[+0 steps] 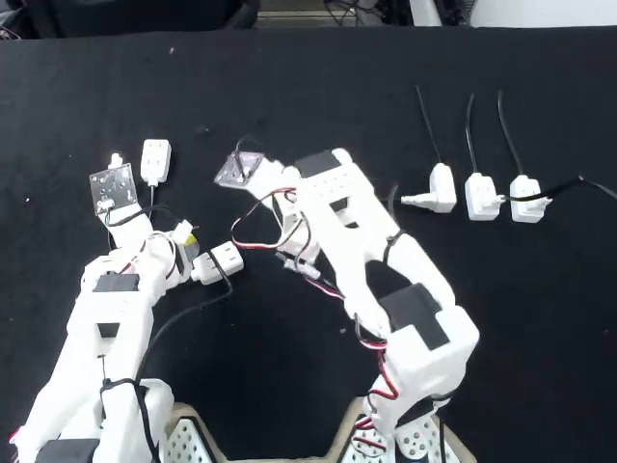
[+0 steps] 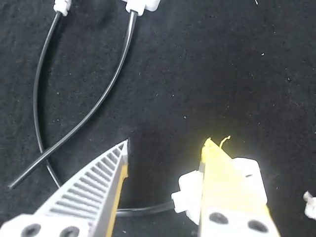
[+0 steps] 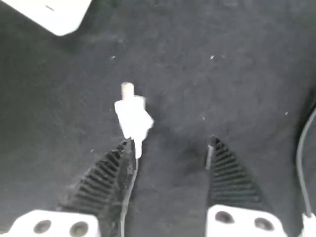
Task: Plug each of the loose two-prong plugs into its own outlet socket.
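In the right wrist view my right gripper is open. A small white two-prong plug lies on the black cloth just ahead of one fingertip, and its cable runs back along that finger. A white outlet block lies farther off. My left gripper is also open, with bare cloth between its fingertips. A white socket piece with a black cable sits partly hidden under its yellow finger. In the high view that piece lies beside the left arm, with an outlet block beyond.
Three white plug pieces with black cables lie in a row at the right; I cannot tell whether they are joined to sockets. Two black cables cross the cloth ahead of the left gripper. A small plug lies far left.
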